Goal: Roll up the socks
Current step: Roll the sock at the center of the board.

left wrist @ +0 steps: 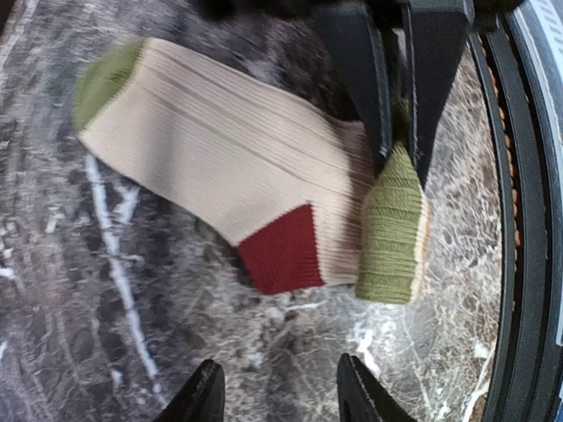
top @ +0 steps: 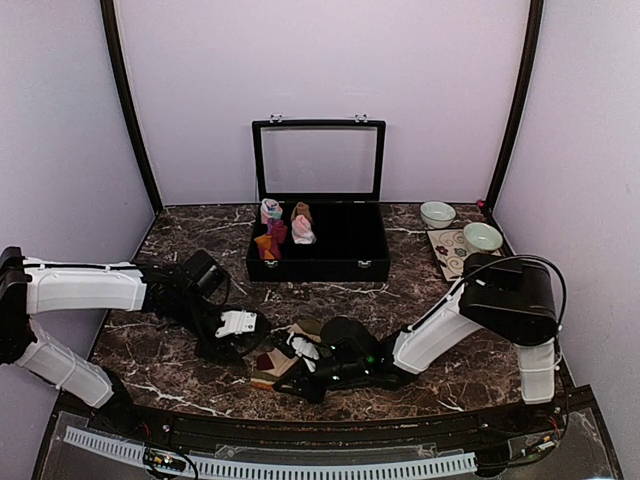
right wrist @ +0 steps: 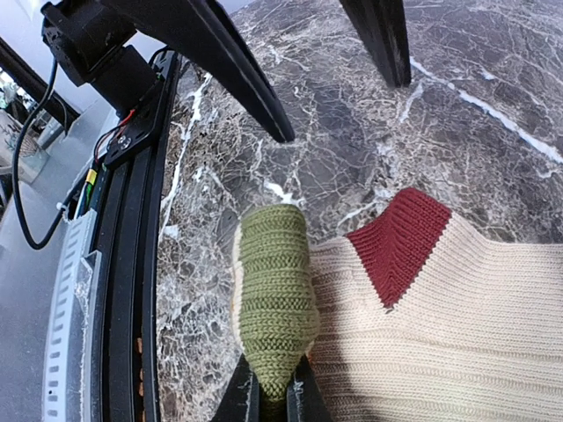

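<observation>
- Tan ribbed sock (left wrist: pixel 211 158) is laid flat on the marble table (left wrist: pixel 53 308). Its olive toe (left wrist: pixel 106 79) is pointed away from the right claw (right wrist: pixel 268 391), and the red heel (left wrist: pixel 281 251) sits just ahead of that claw's tips.
- An olive end (right wrist: pixel 273 299) is pinched tight between the right claw's fingers, low against the table. Whether that's a folded cuff or the toe of the pair's second sock can't be told from these views.
- That clenched grip is probably meant to pin the end down, so a roll can be started from it without the fabric sliding on the slick marble.
- Left claw (left wrist: pixel 286 396) is held over the table, just across the olive end from the right claw. Its fingers are spread with nothing between them, likely so it can be brought in to tuck or turn the fabric.
- Rolling is judged barely begun, since most of the sock's length is stretched flat away from the pinched end.
- Worth watching: soft knit could get dragged instead of rolled if the free end isn't held down.
</observation>
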### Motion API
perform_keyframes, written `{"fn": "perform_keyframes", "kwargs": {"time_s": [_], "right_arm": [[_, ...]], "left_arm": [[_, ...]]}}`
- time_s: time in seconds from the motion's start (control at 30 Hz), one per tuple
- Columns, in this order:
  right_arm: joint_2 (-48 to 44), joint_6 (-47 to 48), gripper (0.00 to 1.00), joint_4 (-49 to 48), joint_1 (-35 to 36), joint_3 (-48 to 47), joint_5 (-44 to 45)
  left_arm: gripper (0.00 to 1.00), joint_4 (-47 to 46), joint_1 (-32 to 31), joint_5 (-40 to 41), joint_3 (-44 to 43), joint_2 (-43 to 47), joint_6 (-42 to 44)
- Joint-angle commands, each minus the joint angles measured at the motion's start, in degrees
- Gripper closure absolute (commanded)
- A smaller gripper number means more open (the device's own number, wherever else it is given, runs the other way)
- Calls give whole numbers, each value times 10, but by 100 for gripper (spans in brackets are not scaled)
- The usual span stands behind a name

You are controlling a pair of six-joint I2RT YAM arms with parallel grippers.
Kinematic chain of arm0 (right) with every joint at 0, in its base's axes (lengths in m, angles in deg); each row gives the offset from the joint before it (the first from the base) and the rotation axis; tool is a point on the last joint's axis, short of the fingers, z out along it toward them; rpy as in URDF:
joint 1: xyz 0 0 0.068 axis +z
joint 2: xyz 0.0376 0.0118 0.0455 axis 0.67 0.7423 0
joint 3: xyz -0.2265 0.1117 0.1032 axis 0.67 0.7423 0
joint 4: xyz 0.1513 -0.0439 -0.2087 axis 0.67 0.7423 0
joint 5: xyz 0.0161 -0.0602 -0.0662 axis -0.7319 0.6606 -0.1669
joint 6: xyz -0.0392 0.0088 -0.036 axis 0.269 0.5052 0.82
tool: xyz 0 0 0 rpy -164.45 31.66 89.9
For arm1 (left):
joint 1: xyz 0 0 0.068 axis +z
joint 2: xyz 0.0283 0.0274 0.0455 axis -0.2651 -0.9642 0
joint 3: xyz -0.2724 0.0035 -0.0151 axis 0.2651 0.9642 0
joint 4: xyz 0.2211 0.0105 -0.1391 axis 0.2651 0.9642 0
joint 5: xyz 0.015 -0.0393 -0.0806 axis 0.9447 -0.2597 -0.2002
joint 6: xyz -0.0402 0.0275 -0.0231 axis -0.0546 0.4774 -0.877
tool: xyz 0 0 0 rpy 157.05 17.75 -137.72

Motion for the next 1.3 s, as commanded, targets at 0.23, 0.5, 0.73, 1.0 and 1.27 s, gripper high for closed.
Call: {"fn": "perform_keyframes", "kwargs": {"time_s": [0.23,0.5,0.73,1.0,1.27], "right_arm": [[93,-47,100,310,-31,-2,48],[105,-75,100,343,-33,-9,61],[111,-89,100,351,-39,-22,35],[123,-121,100,317,-49,-17,-22],[121,-132,100,305,-52,-8,-38]], "left_arm": [[67,71,36,-101,-13,61,56],[71,83,-94,-64,0,88,100],[58,-71,-162,81,47,64,93],[62,-130,-173,167,58,4,104],[69,-162,-193,193,90,-10,114]]}}
